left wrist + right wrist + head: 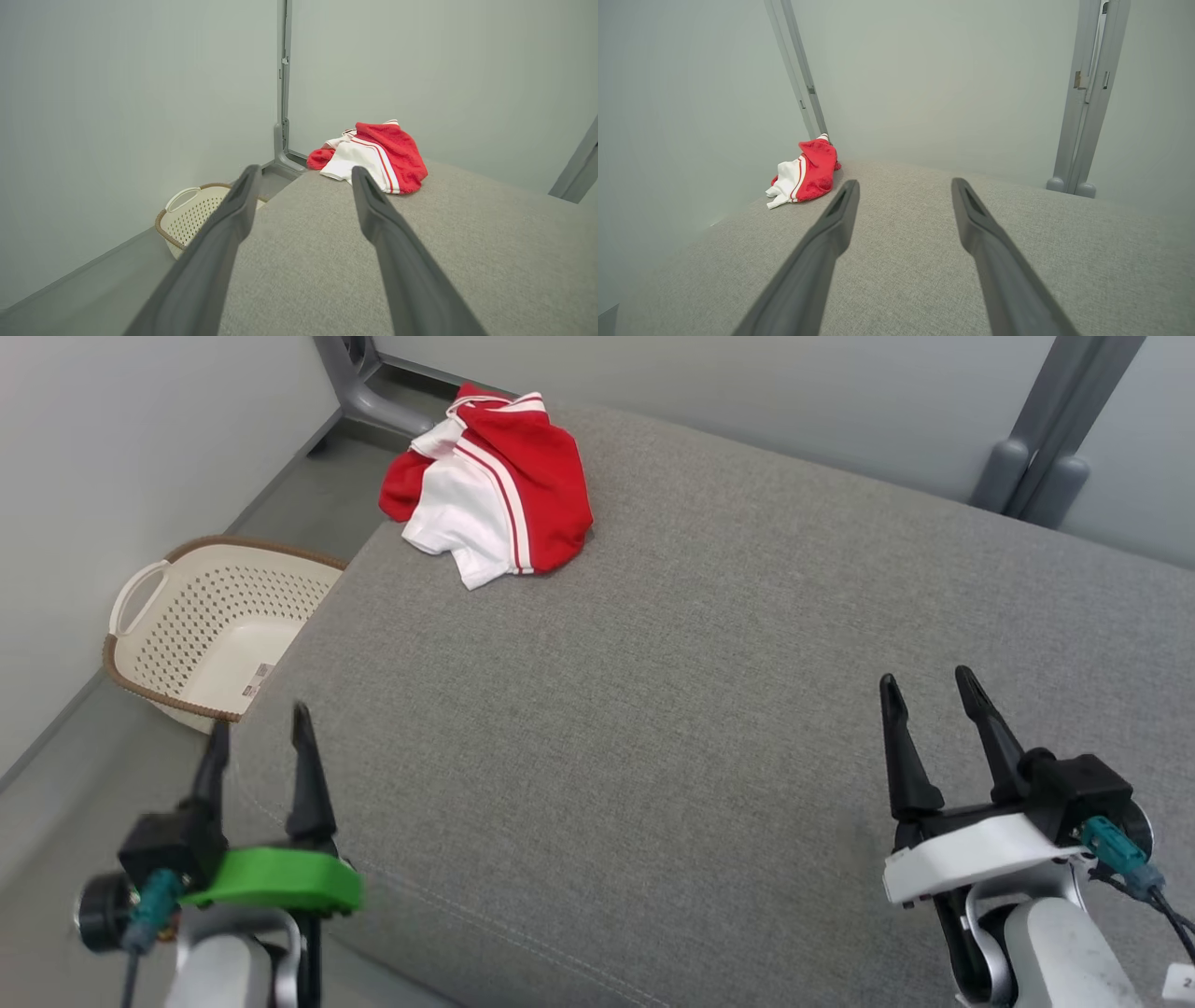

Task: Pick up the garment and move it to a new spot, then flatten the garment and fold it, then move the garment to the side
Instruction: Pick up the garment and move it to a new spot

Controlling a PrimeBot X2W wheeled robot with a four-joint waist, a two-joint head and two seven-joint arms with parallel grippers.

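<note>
Garment (504,476): a crumpled red and white top with striped trim, bunched at the far corner of the bench (653,663), well ahead of the left pincer (259,719) and far ahead and leftward of the right pincer (926,677). Both pincers stand wide and empty over grey woven upholstery. Judged light, limp and not slippery; likely to sag when lifted. Best hold: the white hem nearest the left pincer. A perforated cream basket (187,635) sits on the floor beyond the left pincer
</note>
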